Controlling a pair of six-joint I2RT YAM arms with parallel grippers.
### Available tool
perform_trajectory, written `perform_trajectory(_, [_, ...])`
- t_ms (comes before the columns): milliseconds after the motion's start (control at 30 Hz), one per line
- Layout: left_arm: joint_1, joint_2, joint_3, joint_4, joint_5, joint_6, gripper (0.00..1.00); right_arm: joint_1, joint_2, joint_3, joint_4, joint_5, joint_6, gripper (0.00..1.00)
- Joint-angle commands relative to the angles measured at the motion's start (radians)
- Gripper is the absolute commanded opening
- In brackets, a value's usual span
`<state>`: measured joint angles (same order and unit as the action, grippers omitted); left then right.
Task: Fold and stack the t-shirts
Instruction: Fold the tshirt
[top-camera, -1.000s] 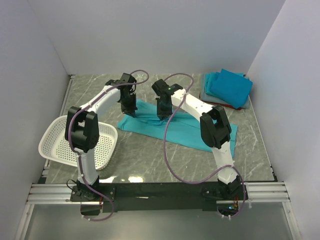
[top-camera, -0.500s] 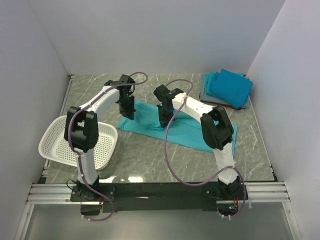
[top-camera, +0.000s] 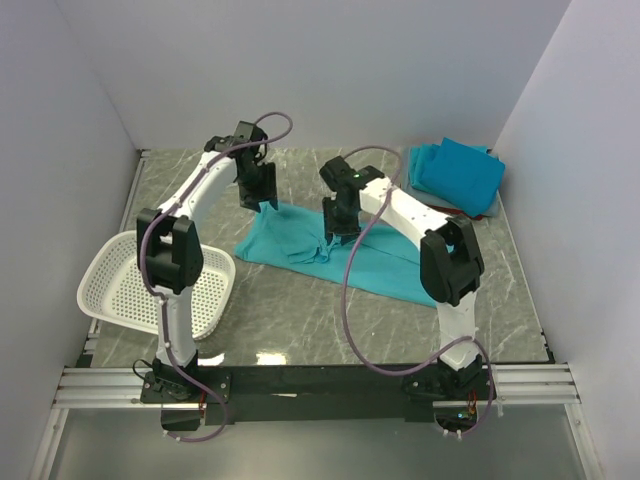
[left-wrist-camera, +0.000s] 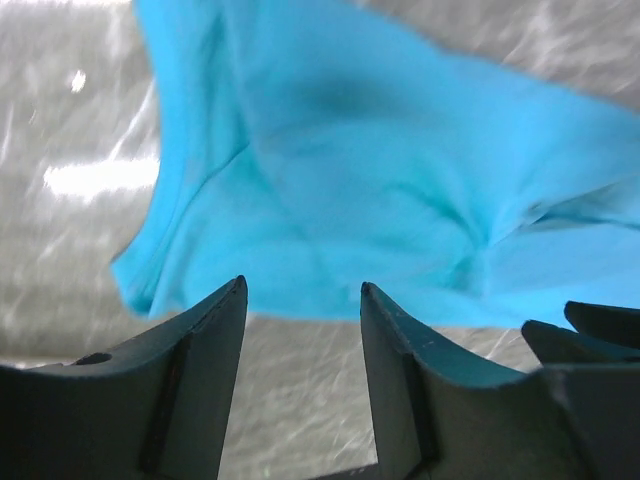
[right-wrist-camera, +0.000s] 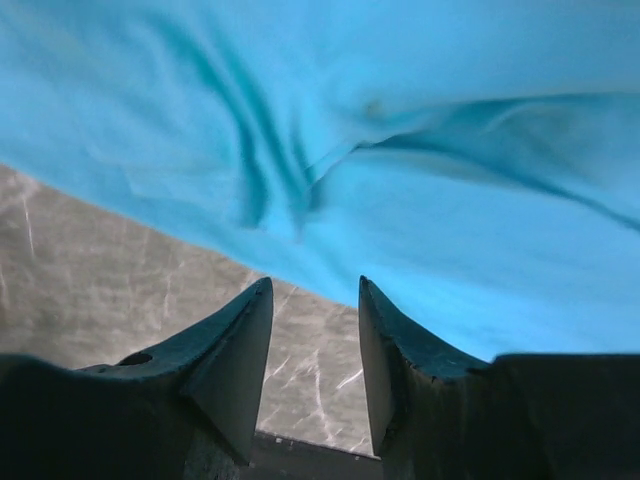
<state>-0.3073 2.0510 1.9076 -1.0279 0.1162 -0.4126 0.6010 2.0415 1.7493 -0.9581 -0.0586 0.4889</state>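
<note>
From above, a teal shirt (top-camera: 375, 268) lay spread on the marble table (top-camera: 300, 325), a long strip running from about ten o'clock of the table's middle down toward four o'clock. Its left end was bunched into loose folds. The left claw (top-camera: 264, 200) hung over the shirt's far left edge, and the right claw (top-camera: 338, 228) stood over the rumpled part near the centre. From this height I could not make out how either pair of jaws stood. A stack of folded shirts (top-camera: 460, 172) sat in the table's two o'clock corner, teal on top, well apart from the spread one. A white basket (top-camera: 115, 290) with holes in it rested at eight o'clock, hanging partly over the table's left edge beside the left arm.

Through the left wrist camera, the left claw (left-wrist-camera: 302, 290) was released: its two dark fingers stood apart with nothing between them, only bare marble showing in the gap. The shirt (left-wrist-camera: 380, 170) filled the upper part of the view beyond the fingertips, its edge curling down at nine o'clock.

Through the right wrist camera, the right claw (right-wrist-camera: 315, 285) was likewise let go, its jaws parted and holding nothing. The wrinkled shirt (right-wrist-camera: 420, 130) covered the view from ten o'clock round to three, its hem just past the fingertips, with marble at seven o'clock.
</note>
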Motion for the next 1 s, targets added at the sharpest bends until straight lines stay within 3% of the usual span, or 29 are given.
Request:
perform_trajectory(0, [-0.003, 0.067, 0.045, 0.014, 0.082, -0.022, 0.55, -0.062, -0.056, -0.034, 0.002, 0.046, -0.009, 0.47])
perform_trajectory(400, [-0.001, 0.070, -0.131, 0.127, 0.099, -0.009, 0.54, -0.176, -0.135, -0.250, 0.093, 0.057, 0.025, 0.47])
perform_trajectory(667, [0.027, 0.161, -0.039, 0.175, 0.083, -0.031, 0.54, -0.259, -0.182, -0.359, 0.137, 0.124, 0.043, 0.47])
perform_trajectory(967, [0.068, 0.297, 0.093, 0.299, 0.112, -0.028, 0.53, -0.337, -0.144, -0.360, 0.194, 0.094, 0.007, 0.47])
